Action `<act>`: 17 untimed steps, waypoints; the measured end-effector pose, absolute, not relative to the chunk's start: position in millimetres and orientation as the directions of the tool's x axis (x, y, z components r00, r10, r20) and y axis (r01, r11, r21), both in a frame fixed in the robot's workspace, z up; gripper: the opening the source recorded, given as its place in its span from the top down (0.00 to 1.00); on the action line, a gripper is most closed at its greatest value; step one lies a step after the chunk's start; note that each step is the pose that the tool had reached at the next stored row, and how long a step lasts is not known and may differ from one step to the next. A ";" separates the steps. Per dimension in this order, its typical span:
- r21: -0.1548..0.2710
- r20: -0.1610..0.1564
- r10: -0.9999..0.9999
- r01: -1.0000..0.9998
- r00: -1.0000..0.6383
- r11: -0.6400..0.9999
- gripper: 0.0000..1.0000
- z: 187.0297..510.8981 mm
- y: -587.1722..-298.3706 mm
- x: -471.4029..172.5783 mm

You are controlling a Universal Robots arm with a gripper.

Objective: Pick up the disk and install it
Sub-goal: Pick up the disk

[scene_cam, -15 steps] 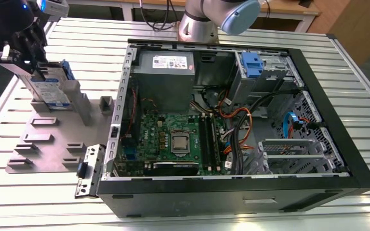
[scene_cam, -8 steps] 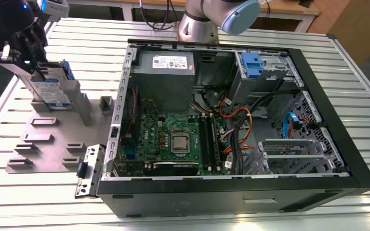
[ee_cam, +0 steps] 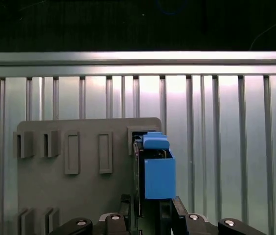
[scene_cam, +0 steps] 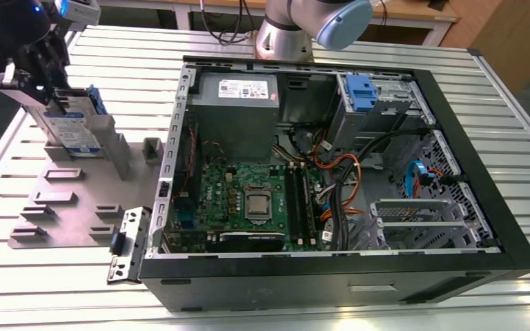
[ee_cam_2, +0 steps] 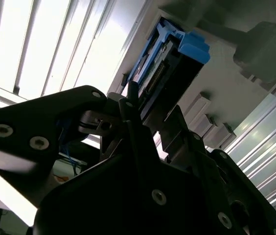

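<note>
Our disk (scene_cam: 72, 131) stands on edge in a slot of the grey plate (scene_cam: 81, 200), at the exterior view's left, beside the open computer case (scene_cam: 513, 234) on the slatted table (scene_cam: 53, 289). The gripper (scene_cam: 39, 96) straddles it from above, its jaws close against both faces. We cannot tell whether they clamp it.

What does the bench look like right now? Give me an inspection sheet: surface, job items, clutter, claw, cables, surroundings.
Surface: slatted metal table, carrying a grey holder plate and an open computer case.
Job's things: the disk stands upright in the holder plate.
Clutter: small metal bracket beside the case.
Claw: the claw is at the disk's upper end.
Cables: orange and black cables inside the case.
Surroundings: wooden furniture beyond the table.
</note>
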State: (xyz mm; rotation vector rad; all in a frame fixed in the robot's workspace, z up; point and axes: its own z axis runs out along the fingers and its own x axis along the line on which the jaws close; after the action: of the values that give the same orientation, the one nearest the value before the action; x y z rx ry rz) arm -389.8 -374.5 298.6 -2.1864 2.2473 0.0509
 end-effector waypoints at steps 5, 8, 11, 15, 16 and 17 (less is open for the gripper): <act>0.019 -0.027 -0.999 -0.999 -0.032 0.031 0.56 298.4 -372.4 -389.8; 0.019 -0.027 -0.999 -0.999 -0.032 0.031 0.56 298.4 -372.1 -389.8; 0.019 -0.027 -0.999 -0.999 -0.032 0.031 0.56 298.4 -372.1 -389.8; 0.019 -0.027 -0.999 -0.999 -0.032 0.031 0.56 298.4 -372.0 -389.8; 0.019 -0.027 -0.999 -0.999 -0.032 0.031 0.56 298.4 -371.9 -389.8; 0.019 -0.027 -0.999 -0.999 -0.032 0.031 0.57 298.4 -371.9 -389.8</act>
State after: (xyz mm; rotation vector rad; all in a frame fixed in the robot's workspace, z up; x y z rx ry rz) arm -389.8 -371.9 298.4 -2.1817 2.2518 0.0508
